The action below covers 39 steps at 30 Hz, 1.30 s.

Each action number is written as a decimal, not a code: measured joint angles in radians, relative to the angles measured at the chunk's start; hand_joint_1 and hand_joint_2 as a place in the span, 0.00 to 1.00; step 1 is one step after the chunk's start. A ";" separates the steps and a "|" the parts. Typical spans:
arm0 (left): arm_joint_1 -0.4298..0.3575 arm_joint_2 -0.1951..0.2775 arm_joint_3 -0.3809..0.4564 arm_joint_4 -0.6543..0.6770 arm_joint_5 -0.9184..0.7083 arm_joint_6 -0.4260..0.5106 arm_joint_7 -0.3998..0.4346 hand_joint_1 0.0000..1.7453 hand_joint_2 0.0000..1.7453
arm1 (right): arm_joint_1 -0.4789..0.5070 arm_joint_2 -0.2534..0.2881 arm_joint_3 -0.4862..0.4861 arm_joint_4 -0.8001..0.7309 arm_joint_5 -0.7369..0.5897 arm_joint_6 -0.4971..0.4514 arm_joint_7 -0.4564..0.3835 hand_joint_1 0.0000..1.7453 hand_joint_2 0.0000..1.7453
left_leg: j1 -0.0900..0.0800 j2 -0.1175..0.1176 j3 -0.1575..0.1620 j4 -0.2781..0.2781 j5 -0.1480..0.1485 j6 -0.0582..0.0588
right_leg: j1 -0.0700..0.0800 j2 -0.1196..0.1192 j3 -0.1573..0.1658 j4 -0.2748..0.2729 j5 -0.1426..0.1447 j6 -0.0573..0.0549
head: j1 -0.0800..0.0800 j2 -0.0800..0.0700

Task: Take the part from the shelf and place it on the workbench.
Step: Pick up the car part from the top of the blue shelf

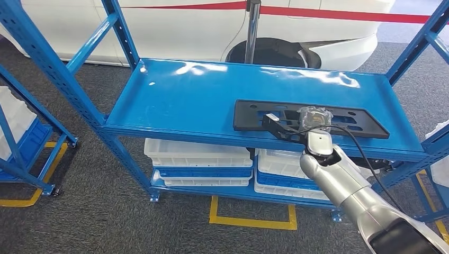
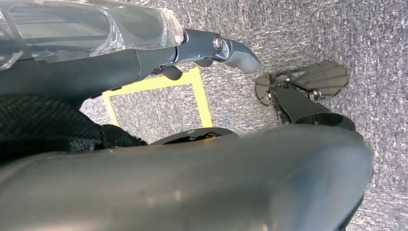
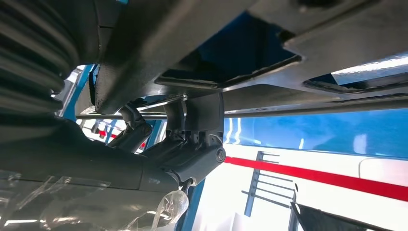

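Note:
The part [image 1: 349, 120] is a flat black plate with cut-outs, lying near the front edge of the blue shelf board [image 1: 174, 100], right of centre. My right hand [image 1: 286, 128] grips it near the middle of its length, dark fingers laid over the plate at a cut-out. In the right wrist view the part [image 3: 337, 29] is close by, and the right hand's fingers [image 3: 187, 154] curl against its edge, with blue shelf showing through the openings. My left hand [image 2: 144, 57] hangs over the grey carpet, a finger stretched out and nothing in it.
White bins [image 1: 196, 153] sit on the lower shelf level. A white car [image 1: 185, 26] and a metal pole [image 1: 253, 26] stand behind the shelf. A second blue rack [image 1: 21, 132] is at the left. Yellow floor marks [image 1: 251, 219] lie in front.

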 joint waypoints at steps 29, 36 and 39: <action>-0.027 0.003 0.026 0.001 -0.031 0.016 -0.115 0.00 1.00 | 0.101 -0.038 -0.021 -0.163 0.052 -0.120 -0.087 1.00 1.00 | 0.000 0.000 -0.001 0.000 0.000 0.000 | 0.000 0.000 -0.001 0.000 -0.002 -0.002 | 0.000 0.000; -0.028 0.003 0.027 0.001 -0.029 0.012 -0.107 0.00 1.00 | 0.120 -0.044 -0.033 -0.192 0.058 -0.139 -0.095 1.00 1.00 | 0.000 0.000 -0.001 -0.001 0.000 0.000 | 0.000 0.000 -0.001 0.000 -0.002 -0.002 | 0.000 0.000; -0.028 0.003 0.028 0.001 -0.029 0.010 -0.100 0.00 1.00 | 0.133 -0.045 -0.035 -0.214 0.050 -0.154 -0.126 1.00 1.00 | -0.001 0.000 -0.002 0.000 -0.001 0.001 | -0.001 0.000 -0.001 0.000 -0.002 -0.002 | 0.000 0.000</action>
